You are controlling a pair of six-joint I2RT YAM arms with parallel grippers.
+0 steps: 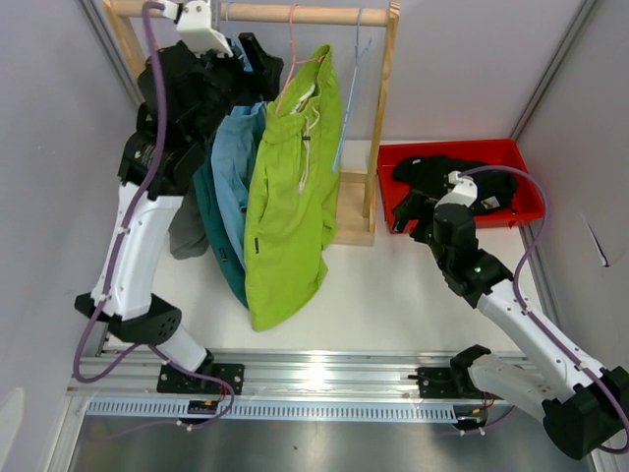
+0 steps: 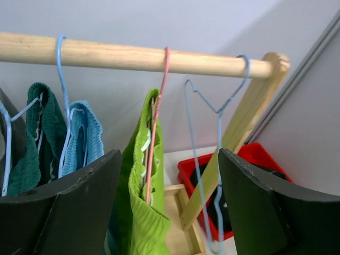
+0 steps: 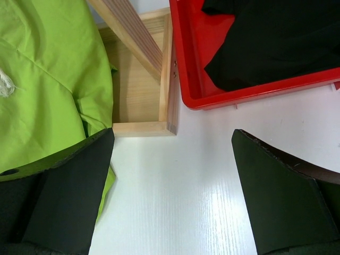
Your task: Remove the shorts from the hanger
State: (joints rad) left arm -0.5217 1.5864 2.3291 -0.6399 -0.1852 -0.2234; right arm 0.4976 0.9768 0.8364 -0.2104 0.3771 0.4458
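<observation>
Left gripper released, jaws wide, nothing between them. Just beyond: lime green shorts on pink hanger, bare blue hanger right of them, light blue shorts and dark teal shorts left. Right gripper spread open; black shorts in red bin ahead-right.

Shorts on rail; tray right of rack.
</observation>
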